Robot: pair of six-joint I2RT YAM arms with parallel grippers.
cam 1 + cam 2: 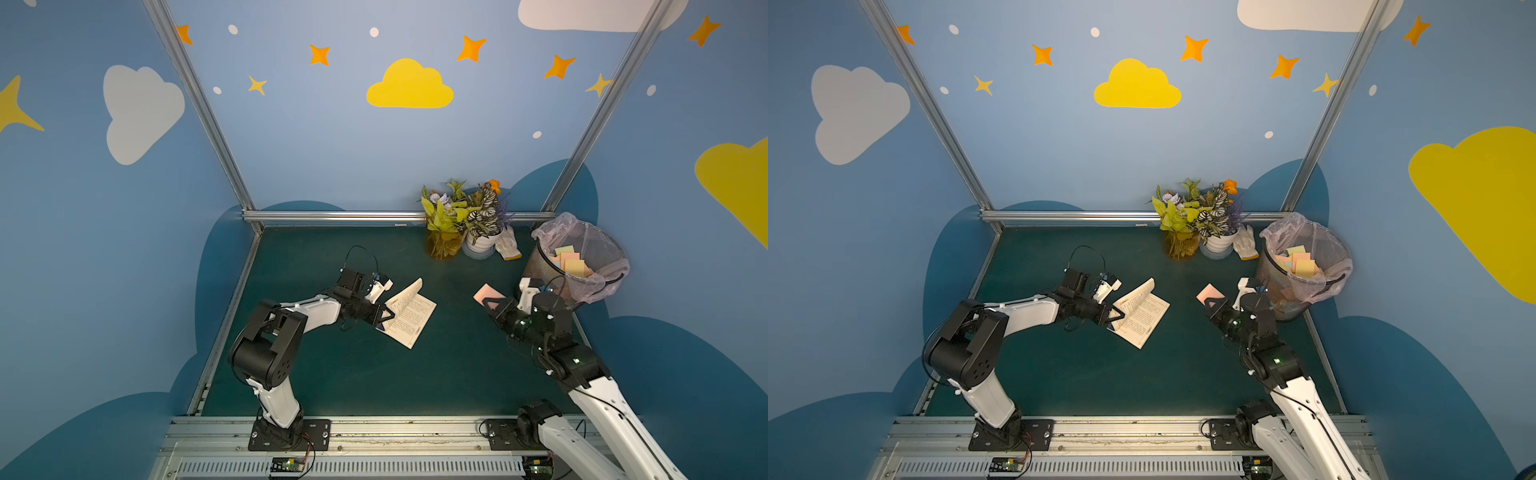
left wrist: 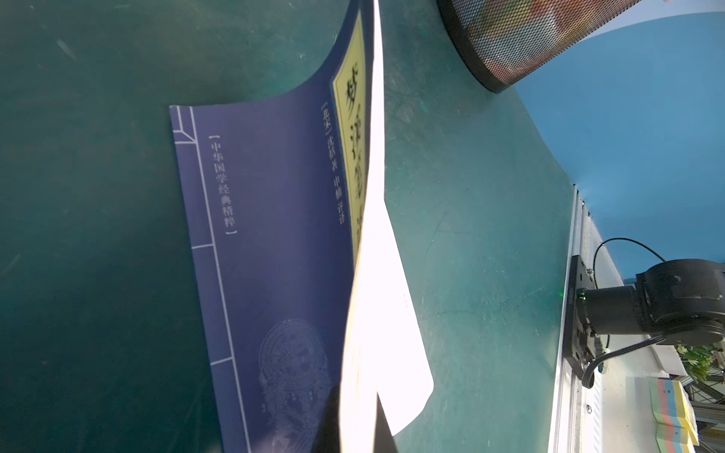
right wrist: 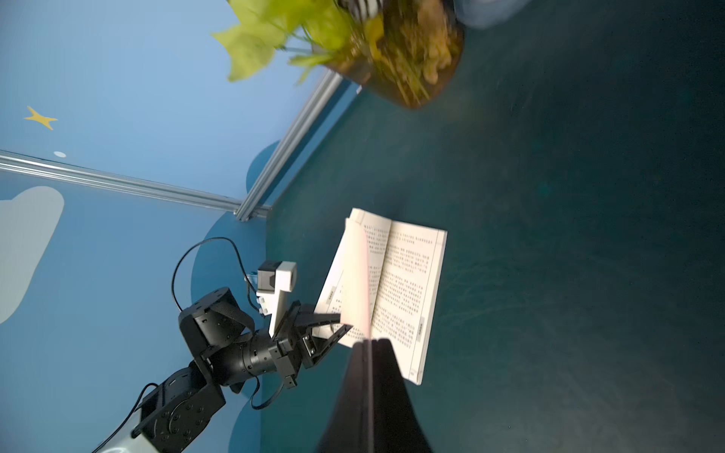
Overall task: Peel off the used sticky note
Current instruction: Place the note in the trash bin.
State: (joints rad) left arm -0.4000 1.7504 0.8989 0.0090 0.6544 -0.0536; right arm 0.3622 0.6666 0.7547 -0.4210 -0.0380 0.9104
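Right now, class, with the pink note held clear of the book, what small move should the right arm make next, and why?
Probably swing the right gripper sideways until it is above the bin. It is shut on the pink note, well apart from the book that the left gripper pinches, and the bin close beside it holds other notes.

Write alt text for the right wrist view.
The right hand, shut, pinches a pink sticky note seen edge-on. Behind it an open book lies on the green table, its lifted pages gripped by the left hand; a blurred plant stands beyond.
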